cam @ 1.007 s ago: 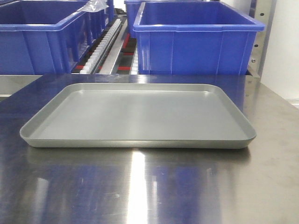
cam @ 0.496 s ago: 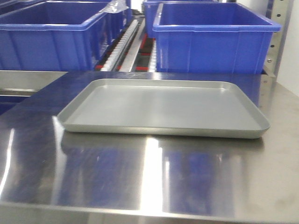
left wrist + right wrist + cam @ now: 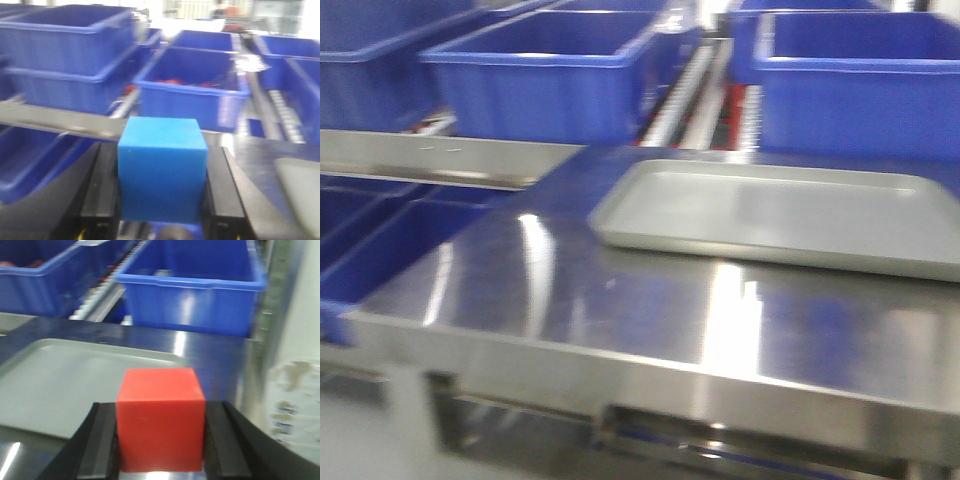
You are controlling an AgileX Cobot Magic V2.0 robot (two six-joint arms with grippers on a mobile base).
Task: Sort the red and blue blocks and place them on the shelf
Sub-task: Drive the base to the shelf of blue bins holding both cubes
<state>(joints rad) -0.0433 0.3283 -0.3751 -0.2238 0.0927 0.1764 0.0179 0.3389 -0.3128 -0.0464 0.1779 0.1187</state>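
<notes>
Grey tray (image 3: 775, 215) on steel tabletop (image 3: 620, 310); blue bins (image 3: 545, 80) behind

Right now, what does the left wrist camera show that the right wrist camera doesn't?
Only the left wrist view: the blue block held between the left fingers, and blue bins stacked two high. Only the right wrist view: the red block held between the right fingers, and the broad floor of the grey tray. Both: a cube gripped at centre, blue bins behind, and apparently the tray, just a blurred pale corner on the left wrist side.
</notes>
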